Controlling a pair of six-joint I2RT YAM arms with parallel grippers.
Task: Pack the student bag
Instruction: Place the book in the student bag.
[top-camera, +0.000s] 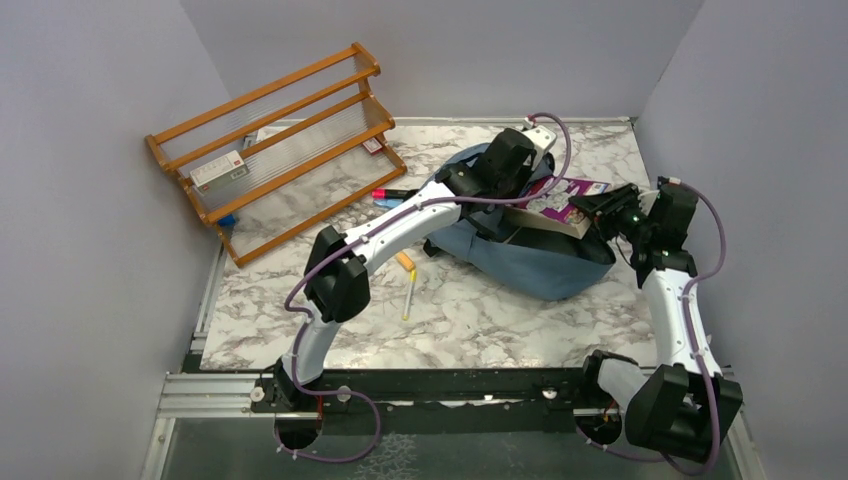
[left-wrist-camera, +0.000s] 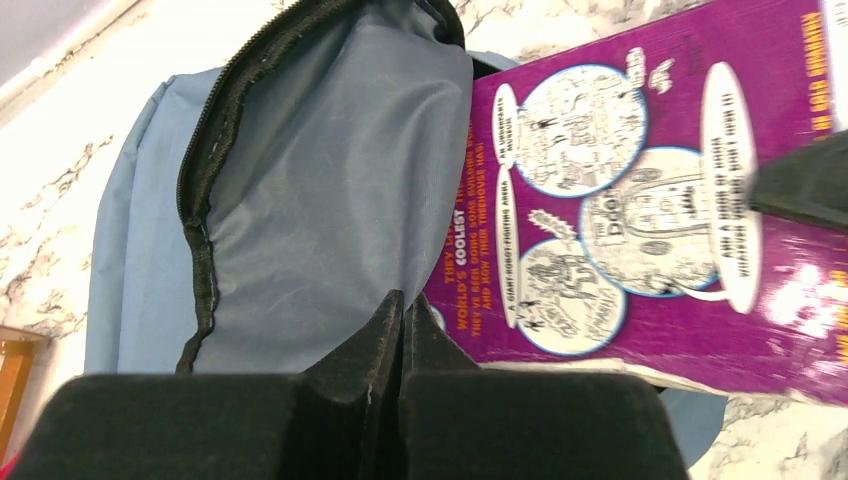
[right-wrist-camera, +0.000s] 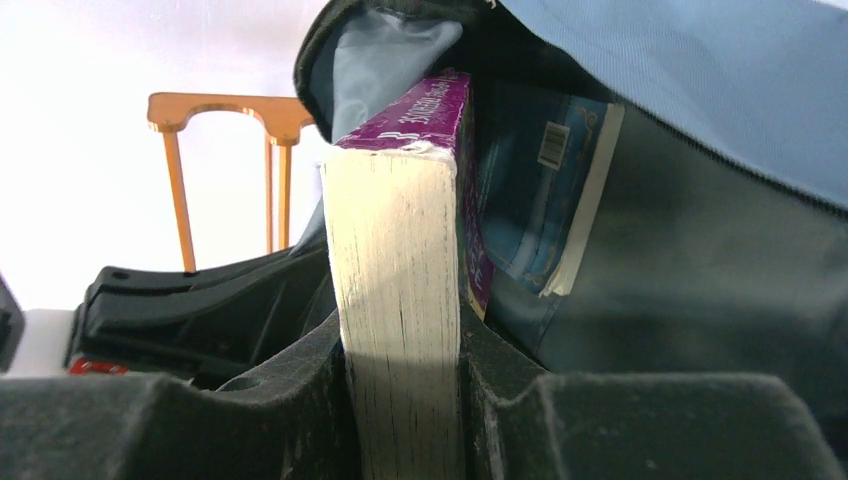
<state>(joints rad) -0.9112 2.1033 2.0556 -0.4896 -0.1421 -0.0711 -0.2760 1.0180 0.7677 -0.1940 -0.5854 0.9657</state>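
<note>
The dusty-blue student bag lies on the table, right of centre, with its mouth open. My left gripper is shut on the edge of the bag's flap and holds it up; in the left wrist view the grey-blue lining runs down into the closed fingertips. My right gripper is shut on a thick purple book at the bag's mouth. In the right wrist view the book's page edge sits between my fingers. A blue book lies inside the bag beyond it.
A wooden tiered rack stands at the back left with a small white box on it. A red marker, an orange one and a yellow pen lie left of the bag. Grey walls close three sides.
</note>
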